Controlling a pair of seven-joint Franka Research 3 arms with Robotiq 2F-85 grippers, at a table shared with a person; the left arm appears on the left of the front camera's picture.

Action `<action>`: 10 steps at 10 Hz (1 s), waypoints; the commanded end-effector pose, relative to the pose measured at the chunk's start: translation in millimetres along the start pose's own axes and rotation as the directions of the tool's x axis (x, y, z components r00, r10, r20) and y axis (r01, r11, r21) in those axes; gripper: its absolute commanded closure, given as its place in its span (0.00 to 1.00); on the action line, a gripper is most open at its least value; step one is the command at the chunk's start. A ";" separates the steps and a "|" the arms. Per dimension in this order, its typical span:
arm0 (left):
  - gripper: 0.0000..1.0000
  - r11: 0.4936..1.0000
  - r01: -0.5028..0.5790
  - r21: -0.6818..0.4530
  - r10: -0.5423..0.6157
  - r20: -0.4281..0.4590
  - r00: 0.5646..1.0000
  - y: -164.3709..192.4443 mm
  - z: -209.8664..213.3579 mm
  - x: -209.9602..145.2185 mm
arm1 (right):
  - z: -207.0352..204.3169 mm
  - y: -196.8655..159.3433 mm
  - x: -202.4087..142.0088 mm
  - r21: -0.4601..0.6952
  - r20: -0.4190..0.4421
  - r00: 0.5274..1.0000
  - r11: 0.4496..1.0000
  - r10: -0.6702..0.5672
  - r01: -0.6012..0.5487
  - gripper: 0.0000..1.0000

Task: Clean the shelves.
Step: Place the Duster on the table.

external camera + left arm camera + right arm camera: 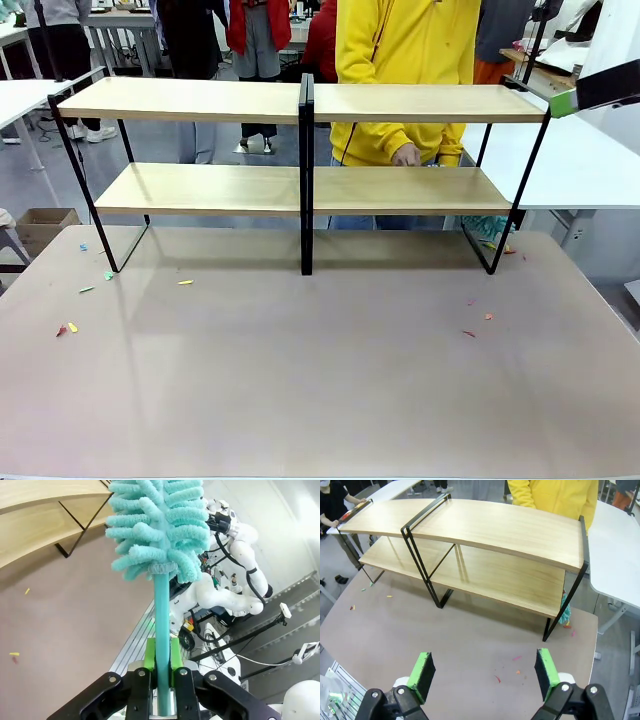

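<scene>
1. The shelves (300, 100) stand along the far half of my surface (320, 380): two light-wood boards in a thin black frame with a central black post, and a person in a yellow top (405, 70) behind them with a hand (407, 156) near the lower board.
2. The step in hand, as I judge it, is bringing the duster (160, 525) up to the boards. Its teal fluffy head sits well apart from the shelves, whose end shows at the upper left of my left wrist view.
3. To do it well I would lay the fluffy head flat on the top board and sweep along its length, lifting over the central post rather than knocking it. The frame looks light, so I would press gently.
4. The lower board needs a low, level approach between the two boards, and I should keep away from the person's hand.
5. My left tool (161, 672) is pressed together on the duster's teal handle, green pads pinching it on both sides, head pointing away from me.
6. My right tool (485, 672) is spread wide and holds nothing, hovering above the surface, facing the shelves.
7. Small coloured scraps (68, 327) lie on the surface near the frame's feet.
</scene>
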State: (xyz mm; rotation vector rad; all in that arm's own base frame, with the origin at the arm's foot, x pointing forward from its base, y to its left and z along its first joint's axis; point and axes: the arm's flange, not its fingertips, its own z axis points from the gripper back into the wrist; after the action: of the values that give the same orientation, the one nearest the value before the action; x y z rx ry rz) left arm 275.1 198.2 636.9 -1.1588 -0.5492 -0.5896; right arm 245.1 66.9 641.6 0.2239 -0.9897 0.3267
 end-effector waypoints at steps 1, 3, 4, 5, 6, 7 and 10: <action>0.87 1.000 0.014 -0.006 -0.014 0.023 1.000 -2.9 -2.6 1.0 | 0.3 -0.5 -0.1 0.002 -0.001 1.000 1.000 0.001 -0.001 0.00; 0.87 1.000 0.014 -0.006 -0.014 0.023 1.000 -2.9 -2.6 1.0 | 0.3 -0.5 -0.1 0.002 -0.001 1.000 1.000 0.001 -0.001 0.00; 0.87 1.000 0.014 -0.006 -0.014 0.023 1.000 -2.9 -2.6 1.0 | 0.3 -0.5 -0.1 0.002 -0.001 1.000 1.000 0.001 -0.001 0.00; 0.87 1.000 0.014 -0.006 -0.014 0.023 1.000 -2.9 -2.6 1.0 | 0.3 -0.5 -0.1 0.002 -0.001 1.000 1.000 0.001 -0.001 0.00; 0.87 1.000 -0.001 0.000 0.001 0.000 1.000 0.2 -0.2 -0.2 | 0.0 0.0 0.0 0.000 0.000 1.000 1.000 0.000 0.000 0.00; 0.87 0.992 0.065 -0.109 -0.085 -0.183 0.979 -1.7 -20.3 20.9 | 15.3 6.5 7.0 0.065 -0.034 0.997 0.996 0.063 -0.060 0.00; 0.87 0.947 0.101 -0.305 -0.288 -0.667 0.687 7.8 -100.9 21.5 | -7.6 29.2 -31.6 0.354 -0.269 0.959 0.935 0.084 0.017 0.00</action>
State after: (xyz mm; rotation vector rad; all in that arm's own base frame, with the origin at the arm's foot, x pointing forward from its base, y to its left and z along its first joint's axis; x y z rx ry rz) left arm 306.1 90.6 622.5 -1.1125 -0.1112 -0.9943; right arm 222.8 99.6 632.9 0.3999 -0.7867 0.5263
